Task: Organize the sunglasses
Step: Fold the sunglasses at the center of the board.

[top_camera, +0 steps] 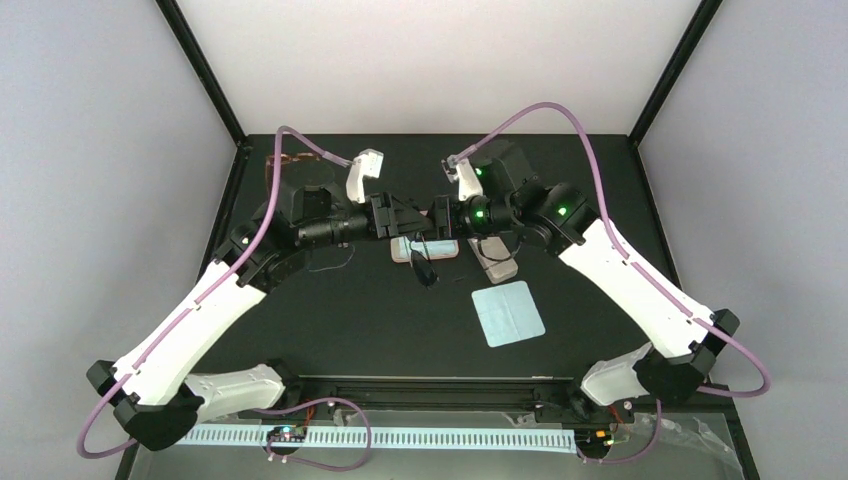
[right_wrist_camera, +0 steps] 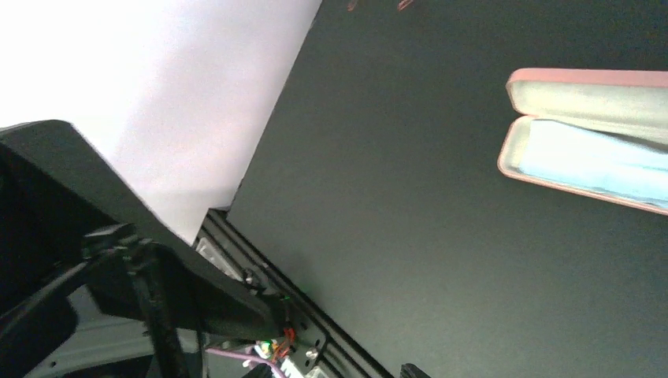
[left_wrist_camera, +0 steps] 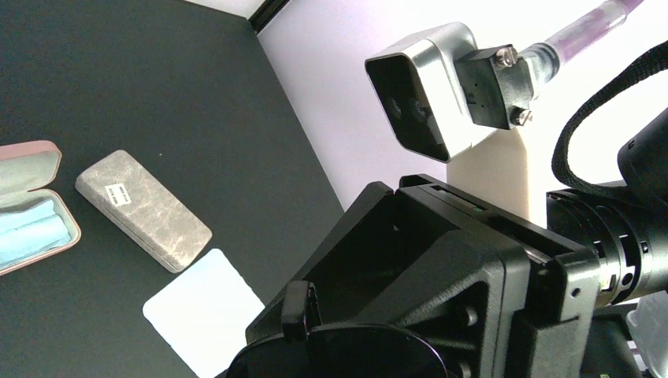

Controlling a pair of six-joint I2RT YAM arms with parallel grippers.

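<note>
Over the middle of the bench (top_camera: 350, 320), the left end effector (top_camera: 418, 222) and right end effector (top_camera: 440, 217) meet; only the left one is pinching. Above the open pink case (left_wrist_camera: 24, 165), the sunglasses (left_wrist_camera: 339, 356) hang between them. They look light, thin, easy to snap; the frame is safest to hold. Their arms are hard to see.

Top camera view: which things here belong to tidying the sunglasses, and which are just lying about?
Part of the job:
- sunglasses, thin black frame, dark lenses
- pink case, lying open, so probably where they go

Just lying about:
- grey case, shut
- light blue cloth, flat on the table
</note>
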